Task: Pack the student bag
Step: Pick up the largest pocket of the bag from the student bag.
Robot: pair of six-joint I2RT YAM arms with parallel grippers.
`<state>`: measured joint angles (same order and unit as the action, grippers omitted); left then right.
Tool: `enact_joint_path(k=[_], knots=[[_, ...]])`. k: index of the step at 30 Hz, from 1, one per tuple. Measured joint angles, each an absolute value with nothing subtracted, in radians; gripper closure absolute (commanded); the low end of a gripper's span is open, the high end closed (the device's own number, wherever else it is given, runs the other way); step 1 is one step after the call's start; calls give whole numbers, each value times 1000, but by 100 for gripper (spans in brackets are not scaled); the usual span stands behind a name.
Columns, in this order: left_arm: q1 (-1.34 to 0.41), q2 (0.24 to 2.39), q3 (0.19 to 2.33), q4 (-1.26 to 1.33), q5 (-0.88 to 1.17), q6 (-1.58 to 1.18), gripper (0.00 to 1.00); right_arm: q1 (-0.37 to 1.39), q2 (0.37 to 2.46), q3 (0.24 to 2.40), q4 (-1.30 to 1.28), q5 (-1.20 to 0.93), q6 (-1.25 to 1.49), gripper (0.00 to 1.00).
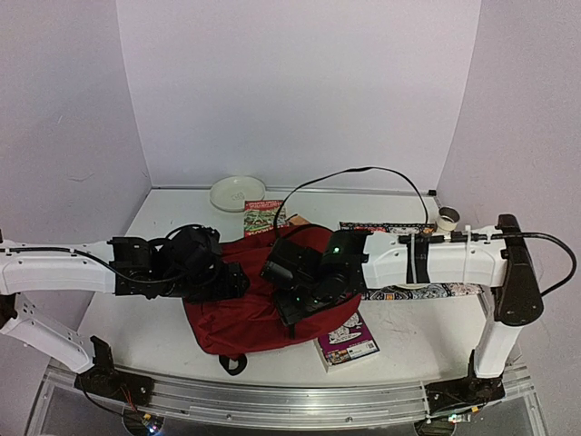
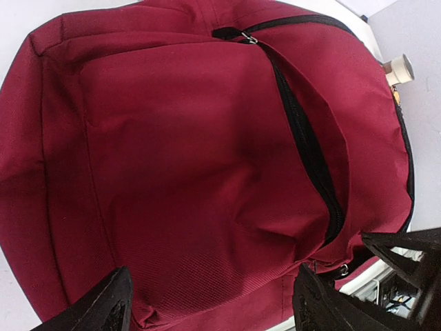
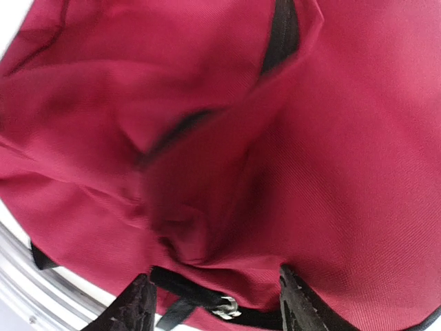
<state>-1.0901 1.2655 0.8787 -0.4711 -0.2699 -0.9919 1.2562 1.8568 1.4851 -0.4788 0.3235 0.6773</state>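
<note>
Seen from above, the dark red bag (image 1: 245, 313) lies flat on the white table (image 1: 163, 218), and the two arms reach in over it, one from each side. The left gripper (image 1: 229, 280) hangs over the bag's left part and the right gripper (image 1: 295, 304) over its middle. From up here their fingers cannot be made out. A book (image 1: 263, 216) lies just beyond the bag's far edge, with a white bowl (image 1: 237, 193) farther back. A second book (image 1: 347, 341) lies against the bag's near right corner, and a small white cup (image 1: 448, 217) stands well off to the bag's right. In the left wrist view the bag (image 2: 193, 158) fills almost the whole picture, and a black zip (image 2: 310, 152) curves down along its front pocket. The left gripper (image 2: 213, 276) is over the fabric with its fingers (image 2: 103, 307) spread wide and loose, with only the bag's surface showing between them. The right wrist view is blurred and close, showing the bag (image 3: 310, 172) crumpled into deep folds. The right gripper (image 3: 215, 279) has its fingers (image 3: 138, 310) standing apart and unclenched. Between them lie a slack fold of red fabric and a black strip with a small metal ring (image 3: 226, 307).
</note>
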Motion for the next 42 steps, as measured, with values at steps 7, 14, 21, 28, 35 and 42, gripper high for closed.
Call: enact_joint_path(k=[7, 14, 21, 28, 35, 42], knots=[[-1090, 1270, 876, -485, -292, -996, 14, 1311, 1941, 1613, -551, 390, 655, 26], [-1090, 1292, 862, -496, -294, -1003, 14, 1319, 2040, 1628, -637, 447, 655, 25], [-1090, 1292, 826, -498, -304, -1021, 14, 1319, 2056, 1639, -715, 517, 682, 33], [-1090, 1316, 797, -497, -304, -1023, 14, 1320, 2055, 1654, -761, 560, 718, 37], [-1090, 1317, 786, -497, -304, -1029, 15, 1317, 2041, 1672, -782, 581, 761, 40], [-1090, 1317, 783, -498, -303, -1030, 15, 1308, 2037, 1697, -764, 570, 741, 40]])
